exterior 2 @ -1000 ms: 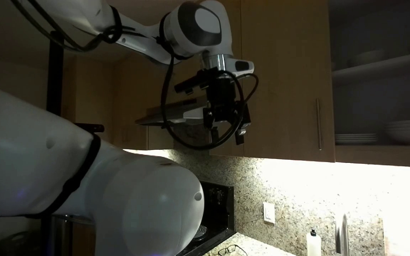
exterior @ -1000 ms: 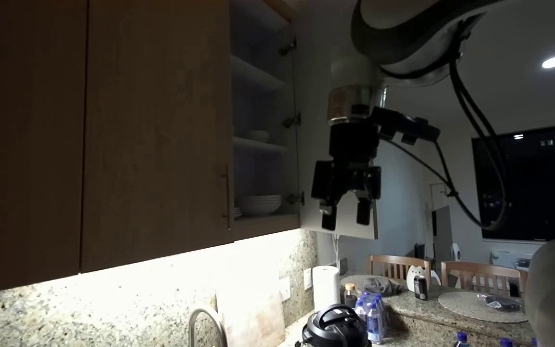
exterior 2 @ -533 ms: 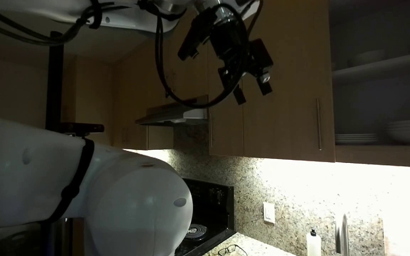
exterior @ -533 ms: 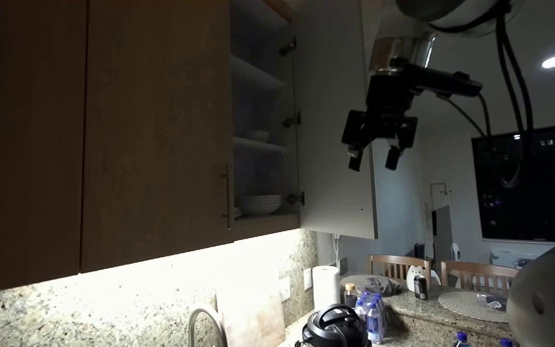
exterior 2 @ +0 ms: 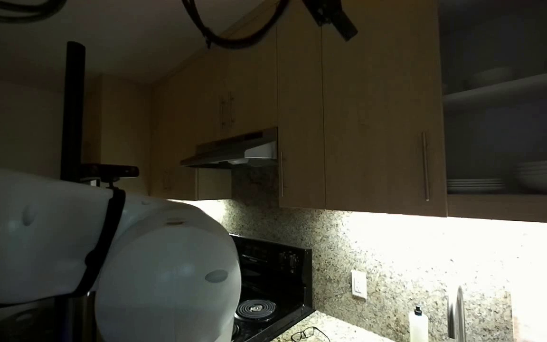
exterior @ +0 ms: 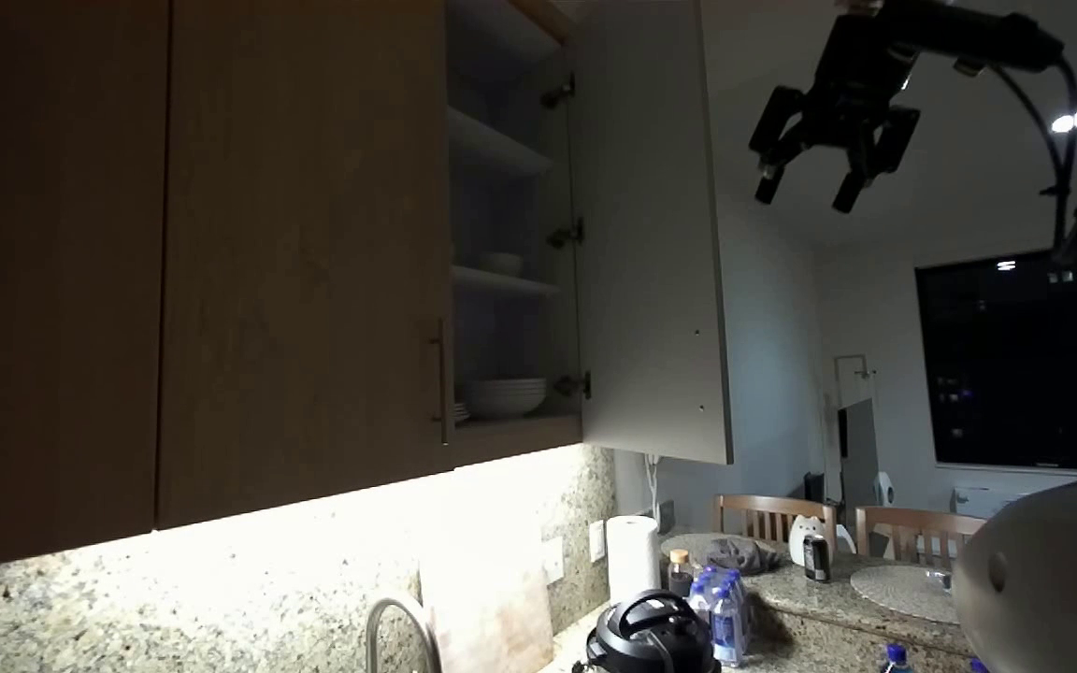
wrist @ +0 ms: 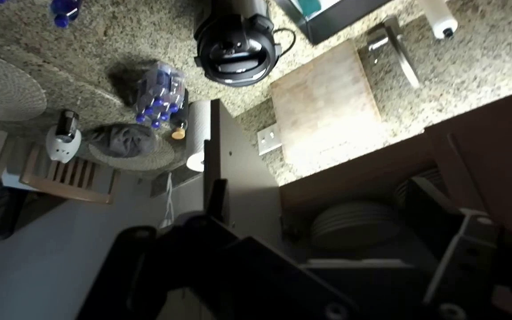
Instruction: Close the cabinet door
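The cabinet door (exterior: 646, 262) stands wide open, its pale inner face and hinges showing in an exterior view. In the wrist view the door (wrist: 249, 186) shows near its lower free corner; its outer handle is hidden. My gripper (exterior: 808, 190) is open and empty, high up, to the right of the door's free edge with a visible gap in that view. In an exterior view only one of its fingertips (exterior 2: 344, 26) shows clearly at the top edge. In the wrist view the open gripper (wrist: 322, 198) has one finger overlapping the door's edge; I cannot tell touch from that view alone.
The open cabinet holds stacked bowls (exterior: 501, 397) and plates (exterior 2: 475, 185). A matching door (exterior: 314, 262) beside it is closed, with a bar handle (exterior 2: 425, 166). Below stand a paper towel roll (exterior: 633, 561), a black appliance (exterior: 653, 636) and bottles (exterior: 725, 617).
My gripper has moved up and right in an exterior view, from in front of the door to past its free edge, and has tilted. The door has not moved.
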### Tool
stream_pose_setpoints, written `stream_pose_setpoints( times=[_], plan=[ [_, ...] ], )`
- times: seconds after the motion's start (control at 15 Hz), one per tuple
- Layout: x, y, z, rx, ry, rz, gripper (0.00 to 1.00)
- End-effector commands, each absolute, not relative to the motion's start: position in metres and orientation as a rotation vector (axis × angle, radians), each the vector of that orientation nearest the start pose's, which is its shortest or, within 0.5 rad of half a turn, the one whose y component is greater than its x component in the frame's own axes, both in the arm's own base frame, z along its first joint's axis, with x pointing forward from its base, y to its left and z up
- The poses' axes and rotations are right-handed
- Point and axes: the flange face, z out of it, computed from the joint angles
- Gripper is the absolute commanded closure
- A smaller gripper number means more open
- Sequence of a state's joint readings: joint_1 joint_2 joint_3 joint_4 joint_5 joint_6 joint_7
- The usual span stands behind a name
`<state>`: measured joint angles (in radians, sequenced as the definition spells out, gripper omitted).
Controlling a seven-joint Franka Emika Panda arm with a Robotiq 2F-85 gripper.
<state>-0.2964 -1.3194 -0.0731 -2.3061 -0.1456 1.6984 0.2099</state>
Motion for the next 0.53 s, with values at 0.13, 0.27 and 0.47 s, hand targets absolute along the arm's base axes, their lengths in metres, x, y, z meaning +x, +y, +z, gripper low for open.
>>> stream_pose_setpoints(
  times=[0.13,0.27,0.47],
  plan=[
    [0.096,-0.13,0.798,-2.803,1.249,-1.267,0.0],
    [0.1,-0.149,0.809,-2.819,1.35,-1.191,0.0],
    [0.105,-0.16,0.823,-2.827,1.335,-1.107,0.0]
  ],
)
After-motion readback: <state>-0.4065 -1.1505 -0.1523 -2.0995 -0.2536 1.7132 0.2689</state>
